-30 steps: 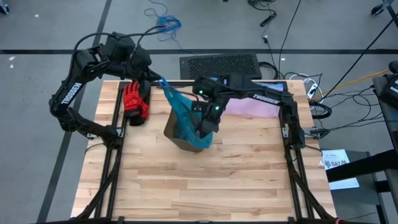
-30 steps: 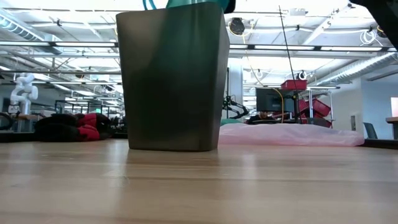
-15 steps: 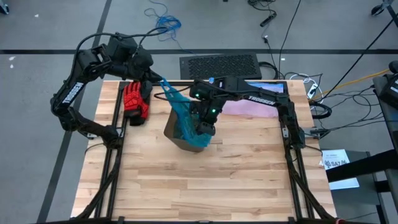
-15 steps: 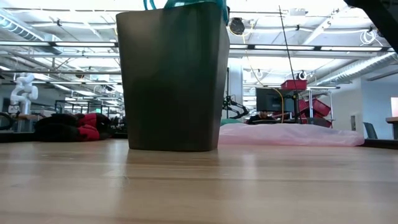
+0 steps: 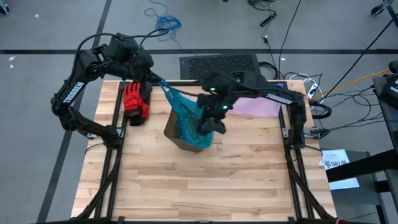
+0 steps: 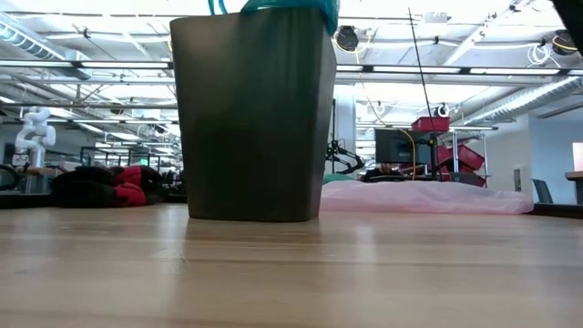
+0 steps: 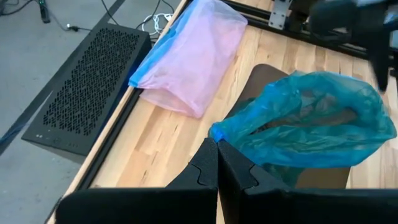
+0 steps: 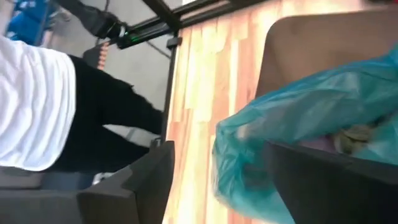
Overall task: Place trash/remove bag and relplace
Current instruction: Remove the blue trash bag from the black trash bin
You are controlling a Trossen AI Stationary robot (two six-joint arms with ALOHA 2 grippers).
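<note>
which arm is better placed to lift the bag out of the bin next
Left, probably. The left gripper is shut on the bag's corner, stretched up from the bin. The right gripper is open over the bin, holding nothing.

The bag (image 5: 184, 112), thin crinkly teal-green translucent plastic, is sitting partly in the dark bin (image 5: 176, 132) on the worktop; one corner is stretching up toward the rear-left, pulled taut; its mouth is gaping open.
</note>
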